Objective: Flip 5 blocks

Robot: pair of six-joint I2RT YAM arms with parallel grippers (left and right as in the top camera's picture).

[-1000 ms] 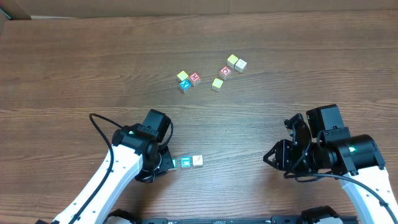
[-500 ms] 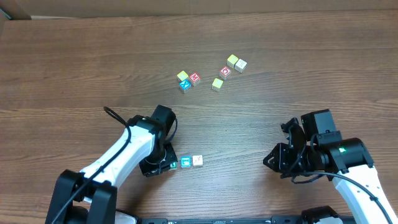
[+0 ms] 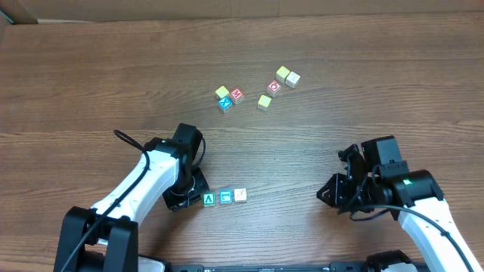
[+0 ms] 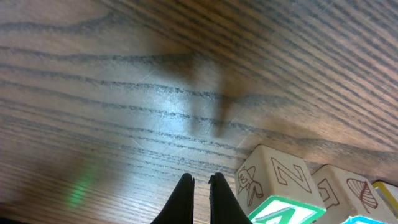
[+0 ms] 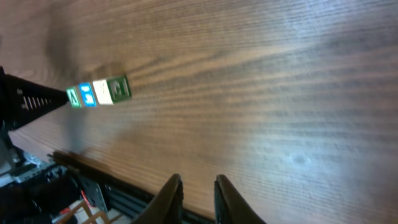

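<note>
Arm, left side: left gripper (image 4: 201, 185) sits low over the table's near part. Its fingertips are pinched together with nothing between them, and its tip is just left of the near row.
Arm, right side: right gripper (image 5: 197, 186) is near the front edge, well apart from every block. Its fingertips stand a little apart with nothing between them, over bare wood.
Near row: three blocks in a line, side by side, with small gaps between them.
Teal block (image 3: 209, 199): left end of the row, closest to the left gripper. Its top bears a white A-like mark. The left wrist view shows cream sides with a Z and a small cartoon figure. Whether a fingertip touches it cannot be told.
Blue block (image 3: 224, 198): middle of the row, with a white picture on top.
Cream block (image 3: 240, 195): right end of the row. The right wrist view shows a green side face.
Table (image 3: 363, 68): brown wood grain.
Far left trio: yellow block (image 3: 222, 92), far blue block (image 3: 224, 104) and red M block (image 3: 237, 94), huddled together.
Far right group: lime block (image 3: 264, 101) stands alone, with red O block (image 3: 274, 86) just beyond it. Pale yellow block (image 3: 282, 73) and far cream block (image 3: 293, 78) sit side by side, farthest out.
</note>
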